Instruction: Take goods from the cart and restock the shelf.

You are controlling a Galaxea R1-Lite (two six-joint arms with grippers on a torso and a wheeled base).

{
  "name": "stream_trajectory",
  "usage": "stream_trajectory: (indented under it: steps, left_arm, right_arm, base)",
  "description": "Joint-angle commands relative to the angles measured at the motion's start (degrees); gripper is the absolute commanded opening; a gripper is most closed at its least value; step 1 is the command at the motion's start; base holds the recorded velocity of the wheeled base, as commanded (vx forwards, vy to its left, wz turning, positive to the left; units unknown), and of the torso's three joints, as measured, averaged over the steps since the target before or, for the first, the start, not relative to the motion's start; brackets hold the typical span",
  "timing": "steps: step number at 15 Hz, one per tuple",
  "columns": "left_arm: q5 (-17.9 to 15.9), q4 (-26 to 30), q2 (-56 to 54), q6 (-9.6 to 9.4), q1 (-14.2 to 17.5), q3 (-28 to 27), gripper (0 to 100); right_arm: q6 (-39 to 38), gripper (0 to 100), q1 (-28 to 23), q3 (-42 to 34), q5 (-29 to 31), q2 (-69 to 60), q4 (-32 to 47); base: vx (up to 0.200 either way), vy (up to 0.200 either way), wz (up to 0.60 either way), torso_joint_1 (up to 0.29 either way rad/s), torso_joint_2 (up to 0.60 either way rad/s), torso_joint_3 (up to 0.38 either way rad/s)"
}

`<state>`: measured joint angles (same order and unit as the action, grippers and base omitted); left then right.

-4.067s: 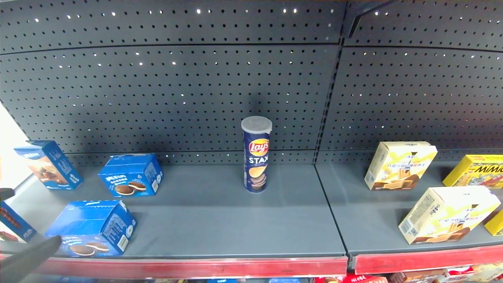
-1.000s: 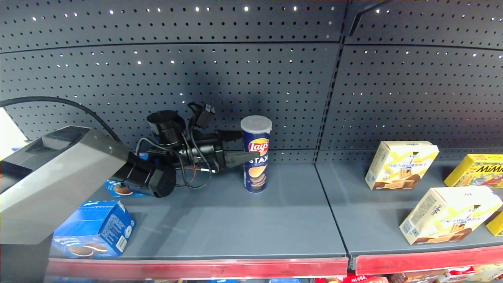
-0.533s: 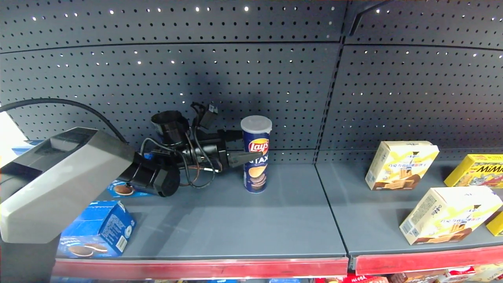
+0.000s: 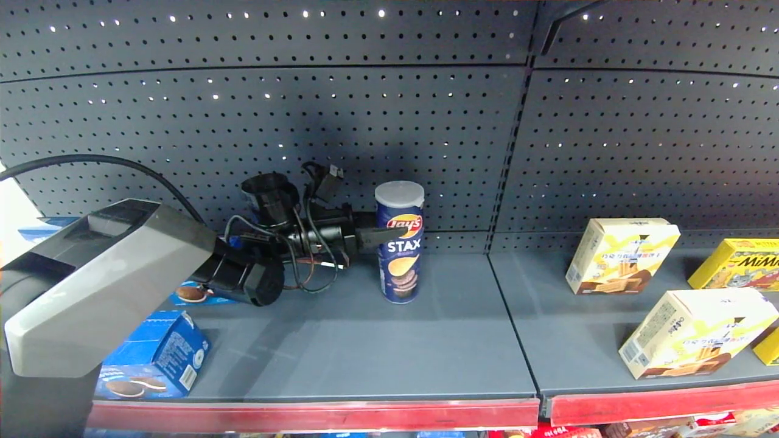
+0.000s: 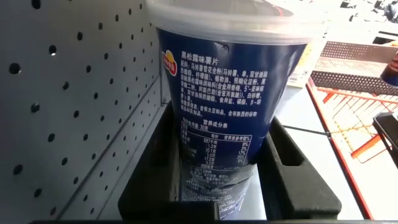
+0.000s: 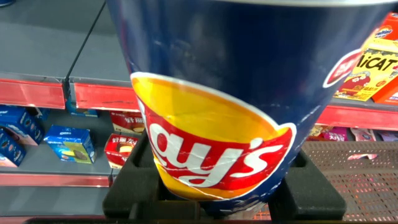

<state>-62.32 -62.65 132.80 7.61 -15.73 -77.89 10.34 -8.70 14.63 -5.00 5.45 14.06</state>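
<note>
Now, starting at your far left, a blue cookie box (image 4: 152,359) lies at the front edge of the shelf (image 4: 365,347). A second blue box (image 4: 190,294) peeks out from under the left arm farther back.

The left gripper (image 4: 394,230) reaches in sideways over the shelf, its jaws closed on the navy chip can (image 4: 400,261). The near finger crosses the label a little below the clear lid. In the left wrist view both fingers (image 5: 152,168) press against the can's sides with no gap, so you have a firm hold. The can stands upright near the back of the shelf, just in front of the pegboard (image 4: 365,121).

Past the seam in the shelf, two cream boxes (image 4: 618,255) sit tilted, one behind the other, well apart from the can. A yellow box (image 4: 739,264) lies beside them at the far right edge.

Your right gripper (image 6: 217,193) is clamped around a second can (image 6: 236,93), navy with a red and yellow logo. It is held out in front of the lower, red-edged shelf tiers.
</note>
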Motion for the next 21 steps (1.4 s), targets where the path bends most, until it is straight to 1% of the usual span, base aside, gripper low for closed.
stream_trajectory:
  steps: [1,3,7,8,12,18,20,21]
  left_arm:
    - [0.0,-0.2,-0.4,0.04,-0.2,0.3,0]
    - [-0.1,-0.7,-1.3,0.04,-0.7,0.8,0]
    - [0.0,-0.9,-6.9,-0.05,-0.8,6.9,0]
    - [0.2,-1.3,-8.6,-0.31,-0.8,9.6,0]
    - [0.0,-9.4,-13.9,-0.31,-0.8,21.7,0]
    - [0.0,-19.7,-19.2,-0.14,-1.1,37.2,0]
    - [0.0,-22.1,-20.0,-0.05,-1.1,39.8,0]
    - [0.0,-22.1,-20.0,-0.05,-1.1,39.8,0]
  right_arm:
    - [0.1,0,0.0,0.0,0.0,0.1,0.0]
    - [0.0,0,0.0,0.0,0.0,0.1,0.0]
    - [0.0,0,0.0,0.0,0.0,0.1,0.0]
    - [0.0,0,0.0,-0.2,0.1,0.1,0.1]
    - [0.0,0,-0.1,-0.2,0.1,0.1,-0.2]
    - [0.0,0,-0.1,-0.2,0.1,0.1,-0.2]
    - [0.0,0,0.0,-0.2,0.1,0.1,-0.3]
    - [0.0,0,0.0,-0.2,0.1,0.1,-0.3]
  base:
    - [0.0,0.0,0.0,0.0,0.0,0.0]
    - [0.0,0.0,0.0,0.0,0.0,0.0]
    - [0.0,0.0,0.0,0.0,0.0,0.0]
    - [0.0,0.0,0.0,0.0,0.0,0.0]
    - [0.0,0.0,0.0,0.0,0.0,0.0]
    - [0.0,0.0,0.0,0.0,0.0,0.0]
    - [0.0,0.0,0.0,0.0,0.0,0.0]
    - [0.0,0.0,0.0,0.0,0.0,0.0]
